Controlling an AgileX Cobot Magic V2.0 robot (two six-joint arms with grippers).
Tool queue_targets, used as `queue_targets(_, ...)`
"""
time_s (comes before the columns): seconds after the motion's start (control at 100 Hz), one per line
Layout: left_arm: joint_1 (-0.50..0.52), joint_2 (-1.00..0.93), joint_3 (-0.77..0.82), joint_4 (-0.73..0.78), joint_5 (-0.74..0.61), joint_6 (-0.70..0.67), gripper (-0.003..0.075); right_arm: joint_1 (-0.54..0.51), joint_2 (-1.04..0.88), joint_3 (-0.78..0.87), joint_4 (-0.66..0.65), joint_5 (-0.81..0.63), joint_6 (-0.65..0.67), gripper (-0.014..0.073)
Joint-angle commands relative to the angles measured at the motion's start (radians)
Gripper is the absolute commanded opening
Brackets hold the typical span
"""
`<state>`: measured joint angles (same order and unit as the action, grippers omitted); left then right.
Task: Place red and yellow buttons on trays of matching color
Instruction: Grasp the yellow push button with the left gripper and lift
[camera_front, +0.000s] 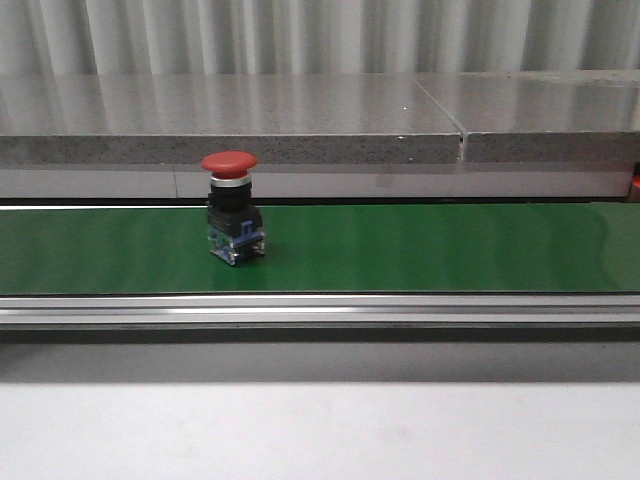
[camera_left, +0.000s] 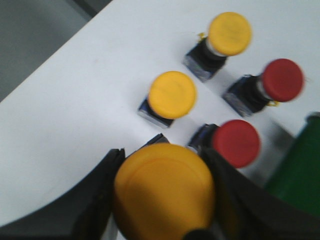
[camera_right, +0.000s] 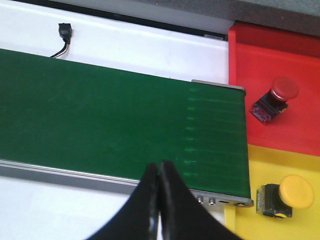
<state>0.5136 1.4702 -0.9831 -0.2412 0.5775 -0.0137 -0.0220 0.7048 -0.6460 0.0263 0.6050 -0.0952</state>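
Already the red tray (camera_right: 260, 55) holds a red button (camera_right: 274, 97), the yellow tray (camera_right: 280, 165) a yellow one (camera_right: 286, 196); left gripper (camera_left: 165, 195) clamps a yellow button (camera_left: 164, 192), right gripper (camera_right: 159, 197) closed, empty.

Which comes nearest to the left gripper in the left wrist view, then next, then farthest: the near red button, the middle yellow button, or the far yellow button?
Left gripper, shut on a yellow button:
1. Near red button, just past the fingertips, beside the green belt.
2. Middle yellow button, a little farther out on the white table.
3. Far yellow button, farthest out, beyond the other two.
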Motion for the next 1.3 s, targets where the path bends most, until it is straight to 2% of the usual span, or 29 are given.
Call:
queue_targets(0.0,-0.053,-0.084,-0.034,-0.014,0.002,0.027,-0.0020,0.003,-0.005,-0.026,-0.006,-0.060,-0.008,-0.0068)
queue_targets(0.25,-0.230,-0.126,-0.153,-0.014,0.190,0.146,-0.0020,0.003,-0.005,-0.026,-0.006,-0.060,-0.008,-0.0068)
queue_targets(0.54,-0.363,-0.077,-0.178,-0.012,0.213,0.199,-0.0020,0.003,-0.005,-0.026,-0.006,-0.060,-0.008,-0.0068)
queue_targets(0.85,-0.383,0.039,-0.178,-0.012,0.206,0.213,-0.0020,0.003,-0.005,-0.026,-0.006,-0.060,-0.008,-0.0068)
queue_targets(1.19,-0.383,0.063,-0.178,0.013,0.206,0.215,-0.0019,0.003,-0.005,-0.026,-0.006,-0.060,-0.008,-0.0068)
queue_targets(1.29,-0.383,0.063,-0.178,0.014,0.206,0.217,0.0014,0.003,-0.005,-0.026,-0.006,-0.060,-0.008,-0.0068)
